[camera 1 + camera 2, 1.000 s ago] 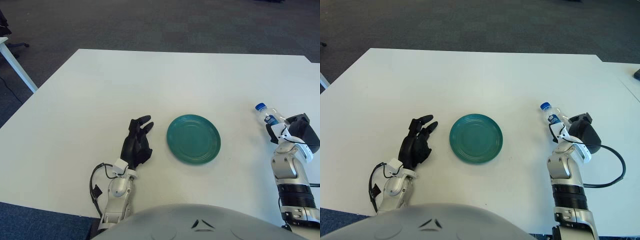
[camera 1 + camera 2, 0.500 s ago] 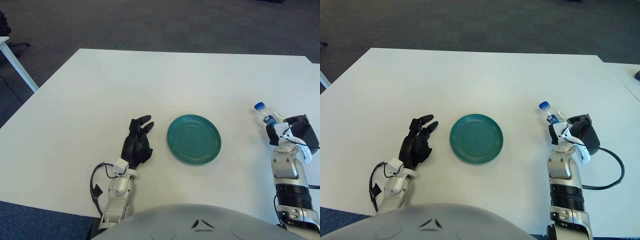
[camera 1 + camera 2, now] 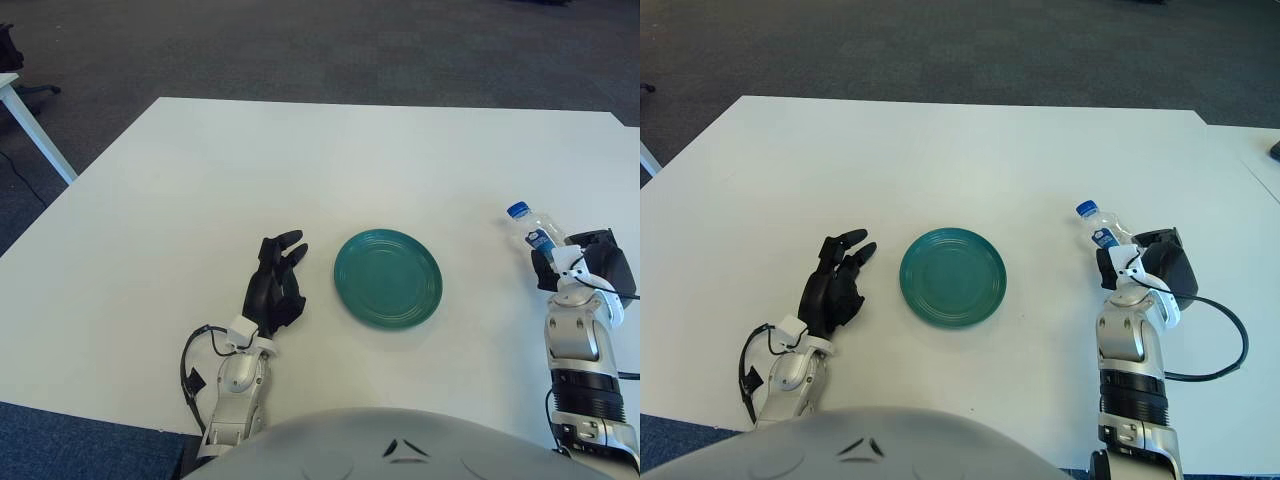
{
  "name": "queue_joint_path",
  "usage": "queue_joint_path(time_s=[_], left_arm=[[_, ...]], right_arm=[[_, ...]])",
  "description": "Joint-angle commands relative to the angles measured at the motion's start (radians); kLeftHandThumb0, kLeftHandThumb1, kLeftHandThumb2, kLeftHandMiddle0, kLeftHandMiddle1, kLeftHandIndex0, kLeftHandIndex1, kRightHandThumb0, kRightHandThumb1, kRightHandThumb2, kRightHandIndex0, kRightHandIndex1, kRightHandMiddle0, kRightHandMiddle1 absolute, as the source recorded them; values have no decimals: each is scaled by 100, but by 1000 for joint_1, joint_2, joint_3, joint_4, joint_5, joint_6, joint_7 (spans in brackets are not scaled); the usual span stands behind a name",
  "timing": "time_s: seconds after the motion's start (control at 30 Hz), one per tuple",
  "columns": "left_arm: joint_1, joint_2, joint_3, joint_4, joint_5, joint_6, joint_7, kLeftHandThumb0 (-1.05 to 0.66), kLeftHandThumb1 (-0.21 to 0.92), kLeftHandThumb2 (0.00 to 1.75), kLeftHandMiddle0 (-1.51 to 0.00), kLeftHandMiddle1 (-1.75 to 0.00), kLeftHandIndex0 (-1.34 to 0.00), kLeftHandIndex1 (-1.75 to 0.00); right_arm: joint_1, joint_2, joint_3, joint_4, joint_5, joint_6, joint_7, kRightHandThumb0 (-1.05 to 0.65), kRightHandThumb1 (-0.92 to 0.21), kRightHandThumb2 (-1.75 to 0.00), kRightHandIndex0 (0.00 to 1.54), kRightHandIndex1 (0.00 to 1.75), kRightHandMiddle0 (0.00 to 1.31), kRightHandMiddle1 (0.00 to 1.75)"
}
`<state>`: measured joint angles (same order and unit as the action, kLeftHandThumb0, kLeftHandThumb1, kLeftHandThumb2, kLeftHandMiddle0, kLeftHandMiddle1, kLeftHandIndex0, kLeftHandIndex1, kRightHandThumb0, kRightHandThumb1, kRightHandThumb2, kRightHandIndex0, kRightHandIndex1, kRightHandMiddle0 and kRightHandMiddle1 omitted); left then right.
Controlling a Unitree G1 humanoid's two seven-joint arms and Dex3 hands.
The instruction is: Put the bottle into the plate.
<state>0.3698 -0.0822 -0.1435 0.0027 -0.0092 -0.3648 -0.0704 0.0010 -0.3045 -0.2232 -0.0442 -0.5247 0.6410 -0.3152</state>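
One bottle (image 3: 1099, 228), cap tilted up-left, gripped by right hand (image 3: 1140, 265), right of plate (image 3: 952, 276).

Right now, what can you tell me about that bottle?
The bottle is small, of clear plastic, with a blue cap and a blue-and-white label. It leans, cap pointing up and to the left, on the table's right side, well right of the green plate. The right hand is closed around its lower half, hiding its base. Whether it touches the table cannot be seen.
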Motion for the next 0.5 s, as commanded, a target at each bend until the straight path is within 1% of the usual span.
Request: queue_joint_path(time_s=[0.0,0.03,0.07,0.1,0.13,0.17,0.2,0.23,0.27,0.3,0.33,0.37,0.4,0.43,0.47], left_arm=[[21,1,-5,32,4,40,7,-56,92,90,-35,-46,0,-106],[20,1,-6,33,5,41,8,-56,92,90,-35,-46,0,-106],[20,0,-6,33,6,41,9,-56,92,90,-35,-46,0,-106],[20,0,-7,33,6,41,9,-56,92,90,-35,-46,0,-106],[20,0,-7,33,6,41,10,-56,92,90,-35,-46,0,-106],[19,0,-7,35,7,40,10,-56,92,90,-35,-46,0,-106],[18,-1,-8,36,7,40,11,-56,92,90,-35,-46,0,-106],[18,-1,-8,37,7,40,12,-56,92,90,-35,-46,0,-106],[16,-1,-9,39,8,40,13,-56,92,90,-35,-46,0,-106],[15,-1,-9,39,8,40,14,-56,92,90,-35,-46,0,-106],[14,-2,-10,41,9,40,15,-56,92,90,-35,-46,0,-106],[12,-4,-12,42,11,41,18,-56,92,90,-35,-46,0,-106],[11,-5,-14,43,12,41,19,-56,92,90,-35,-46,0,-106],[11,-6,-15,44,13,41,20,-56,92,90,-35,-46,0,-106],[11,-7,-17,43,15,42,23,-56,92,90,-35,-46,0,-106]], right_arm=[[14,-28,17,-12,-11,-1,29,-54,-18,-149,126,175,73,175],[20,-51,38,-9,-27,13,58,-53,-19,-148,125,175,72,175],[23,-69,54,-7,-38,24,79,-51,-28,-136,111,175,65,175],[26,-80,64,-6,-45,32,93,-46,-46,-113,90,175,52,175],[27,-86,70,-7,-49,37,102,-43,-57,-98,76,175,43,175],[23,-124,101,27,-75,45,131,-42,-61,-93,71,175,40,175],[19,-154,125,53,-95,52,154,-60,-72,-83,48,147,26,158],[19,-193,171,71,-141,76,189,-71,-79,-76,35,127,18,147],[17,-219,203,82,-172,93,213,-77,-82,-75,28,116,15,139],[16,-231,221,84,-190,105,226,-85,-86,-73,20,98,9,126],[13,-239,230,87,-200,113,236,-90,-88,-71,15,86,6,119],[5,-263,254,99,-222,123,265,-94,-89,-72,11,74,4,107],[-6,-298,292,102,-252,141,318,-96,-90,-72,10,66,3,100],[-15,-323,319,102,-274,156,358,-99,-91,-75,8,52,2,82],[-20,-340,336,102,-288,166,385,-101,-91,-76,7,41,1,71]])
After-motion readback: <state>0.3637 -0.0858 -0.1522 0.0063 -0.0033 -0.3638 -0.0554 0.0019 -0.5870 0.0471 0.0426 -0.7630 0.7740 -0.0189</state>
